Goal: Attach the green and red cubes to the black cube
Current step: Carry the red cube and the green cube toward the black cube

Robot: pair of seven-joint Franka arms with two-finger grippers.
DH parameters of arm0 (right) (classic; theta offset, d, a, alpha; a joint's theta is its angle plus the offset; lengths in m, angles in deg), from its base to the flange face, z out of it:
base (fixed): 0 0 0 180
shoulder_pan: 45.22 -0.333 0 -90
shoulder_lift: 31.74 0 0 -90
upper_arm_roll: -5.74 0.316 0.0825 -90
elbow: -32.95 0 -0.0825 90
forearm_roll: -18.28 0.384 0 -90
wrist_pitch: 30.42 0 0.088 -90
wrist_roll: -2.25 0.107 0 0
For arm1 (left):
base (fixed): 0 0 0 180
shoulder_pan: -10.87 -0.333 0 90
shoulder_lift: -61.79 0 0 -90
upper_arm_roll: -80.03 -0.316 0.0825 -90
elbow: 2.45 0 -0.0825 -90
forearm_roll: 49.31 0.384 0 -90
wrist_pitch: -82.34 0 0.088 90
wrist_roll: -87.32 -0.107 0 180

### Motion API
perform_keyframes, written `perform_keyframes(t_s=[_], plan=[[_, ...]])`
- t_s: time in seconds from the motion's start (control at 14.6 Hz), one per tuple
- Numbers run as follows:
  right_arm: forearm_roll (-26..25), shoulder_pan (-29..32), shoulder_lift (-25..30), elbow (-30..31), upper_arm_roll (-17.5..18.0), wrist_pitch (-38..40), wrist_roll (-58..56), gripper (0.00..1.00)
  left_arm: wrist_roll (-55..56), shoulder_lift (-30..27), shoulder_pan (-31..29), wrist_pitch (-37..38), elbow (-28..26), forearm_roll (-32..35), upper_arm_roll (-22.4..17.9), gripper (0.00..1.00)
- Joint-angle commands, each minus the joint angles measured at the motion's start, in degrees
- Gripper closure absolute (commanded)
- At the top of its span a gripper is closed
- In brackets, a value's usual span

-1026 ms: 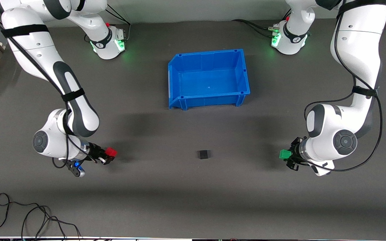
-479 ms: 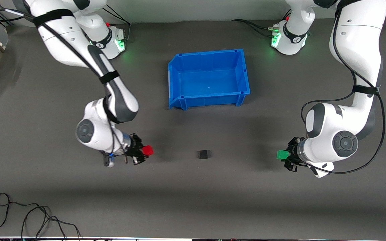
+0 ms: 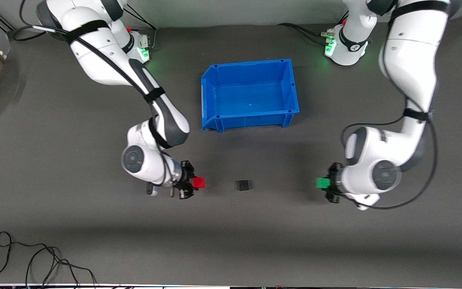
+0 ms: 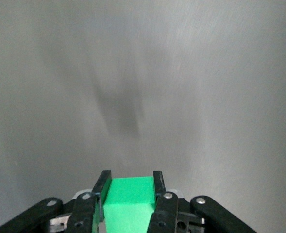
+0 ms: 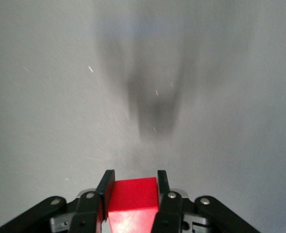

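On the grey mat (image 3: 255, 241), black cube (image 3: 244, 185) and blue bin (image 3: 249, 93) sit apart

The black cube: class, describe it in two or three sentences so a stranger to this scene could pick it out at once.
Start at the blue bin in the middle of the grey mat and move toward the front camera. There the black cube sits alone on the mat, between the right gripper holding a red cube and the left gripper holding a green cube. It alone is matte black and ungripped.
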Motion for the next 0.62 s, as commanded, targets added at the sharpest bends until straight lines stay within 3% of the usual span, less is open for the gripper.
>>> perform_keyframes(t_s=[0.0,0.21,0.55], plan=[[-2.0,-2.9,-5.4,-6.6,-0.8,-0.2,7.5,1.00,9.6,5.3,5.2,-3.0,5.9,-0.6,-1.0,1.00],[-6.4,-5.4,-8.7,-10.2,-0.7,-0.2,14.4,1.00,20.5,9.2,9.2,-14.5,7.7,-0.5,-0.7,1.00],[-8.9,-6.9,-10.5,-12.2,-0.9,-0.2,18.9,1.00,27.4,10.3,11.7,-16.7,8.4,-0.5,-0.7,1.00]])
